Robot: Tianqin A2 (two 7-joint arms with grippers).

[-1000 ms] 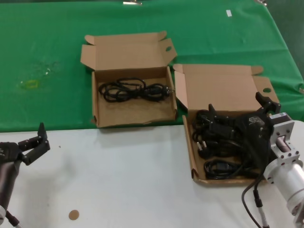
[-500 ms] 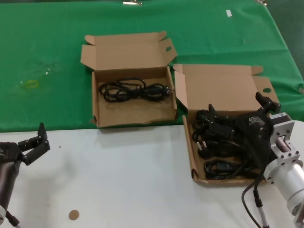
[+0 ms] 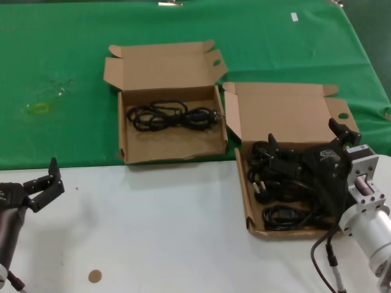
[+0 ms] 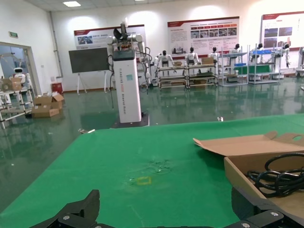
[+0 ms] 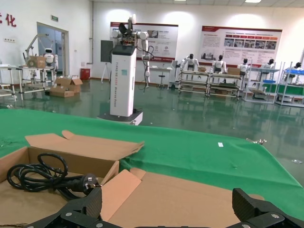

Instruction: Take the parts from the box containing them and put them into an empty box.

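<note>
Though we compare against the two earlier head views, nothing has shifted: arms, boxes and cords all match. So the task has not advanced in this stretch.

Our right hand (image 3: 305,146) hovers above the wide, low-walled source box (image 3: 287,110), fingers spread wide over the pile of black power cords (image 3: 278,183). Open, nothing gripped that we can see. We judge it is idle, not about to close on a bundle.

The smaller, taller-walled box (image 3: 165,64) stands just beside the source box, on the green cloth (image 3: 61,49). It is not empty: one coiled cord (image 3: 171,116) lies in it already, plug visible in the right wrist view.

Our left hand (image 3: 43,186) is parked over the white worktop (image 3: 153,232), well apart from both boxes, fingers open and empty.

Several cords remain; most of the job is still ahead.
</note>
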